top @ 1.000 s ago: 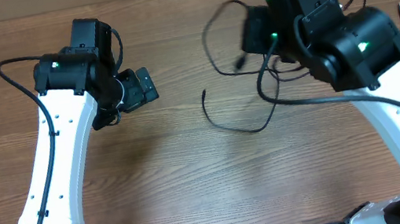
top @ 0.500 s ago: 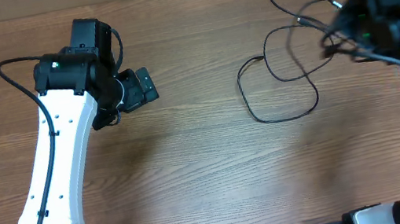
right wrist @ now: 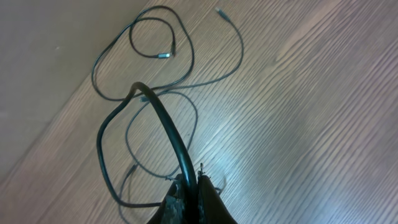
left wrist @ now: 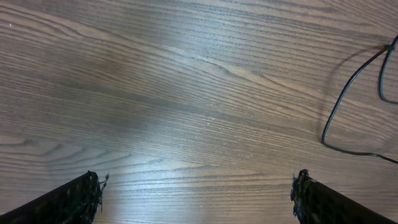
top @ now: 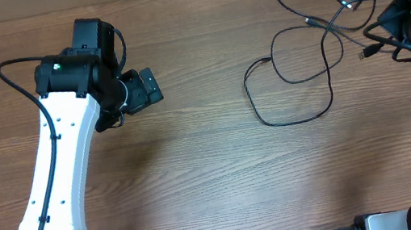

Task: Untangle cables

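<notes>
Cables [top: 292, 122] looped left of right gripper [right wrist: 189, 190], seemingly pinching one strand, left gripper [left wrist: 198, 190] spread wide, well apart

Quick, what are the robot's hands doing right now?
Left hand: open, holding nothing.
Right hand: closed on a black cable.

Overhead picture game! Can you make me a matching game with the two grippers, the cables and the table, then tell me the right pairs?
Things:
1. left gripper
2. right gripper
3. cables
4. table

States:
A. brown wood
B. open, holding nothing
C. shut, pinching one of the cables
D. lying in thin black loops

Pairs: 1-B, 2-C, 3-D, 4-A
</notes>
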Robot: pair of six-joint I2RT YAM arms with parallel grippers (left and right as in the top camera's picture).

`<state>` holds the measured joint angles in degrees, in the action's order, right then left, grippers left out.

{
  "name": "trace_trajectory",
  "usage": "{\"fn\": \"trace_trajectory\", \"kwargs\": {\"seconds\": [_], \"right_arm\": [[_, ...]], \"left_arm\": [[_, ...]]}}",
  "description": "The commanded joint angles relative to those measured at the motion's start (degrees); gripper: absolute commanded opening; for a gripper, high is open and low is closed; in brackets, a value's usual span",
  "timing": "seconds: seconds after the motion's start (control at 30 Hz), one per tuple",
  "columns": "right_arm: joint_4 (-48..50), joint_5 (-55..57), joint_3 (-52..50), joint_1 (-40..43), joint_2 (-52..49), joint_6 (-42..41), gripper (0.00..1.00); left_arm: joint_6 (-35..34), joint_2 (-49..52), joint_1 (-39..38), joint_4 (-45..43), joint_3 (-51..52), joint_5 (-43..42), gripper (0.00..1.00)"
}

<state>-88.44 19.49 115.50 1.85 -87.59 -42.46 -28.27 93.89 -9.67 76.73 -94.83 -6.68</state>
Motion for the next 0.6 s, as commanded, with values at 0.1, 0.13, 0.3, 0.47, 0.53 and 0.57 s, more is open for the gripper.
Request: {"fn": "trace_trajectory", "kwargs": {"seconds": [0.1, 0.13, 0.3, 0.47, 0.53, 0.57], "right_arm": [[0.94, 2.4, -0.59, 0.15, -0.68, 0.09, 0.04], [0.92, 0.83, -0.81, 0.15, -1.33, 0.11, 0.04], [0.98, -11.61, -1.25, 0.02, -5.68, 4.94, 0.04], [2.71, -28.46, -2.34, -0.72, -11.63, 17.59, 0.04], [2.93, -30.62, -2.91, -1.62, -13.64, 20.35, 0.04], [2.86, -30.53, -3.21, -2.23, -14.86, 20.46, 0.04]], "left_arm": [[1.27, 0.5, -0.22, 0.33, 0.35, -0.24, 1.0], [1.25, 0.5, -0.22, 0.22, 0.35, -0.28, 1.0], [1.25, 0.5, -0.22, 0.13, 0.35, -0.42, 1.0], [1.25, 0.5, -0.22, 0.13, 0.35, -0.42, 1.0], [1.25, 0.5, -0.22, 0.11, 0.35, -0.42, 0.99], [1.25, 0.5, -0.22, 0.11, 0.35, -0.42, 1.0]]}}
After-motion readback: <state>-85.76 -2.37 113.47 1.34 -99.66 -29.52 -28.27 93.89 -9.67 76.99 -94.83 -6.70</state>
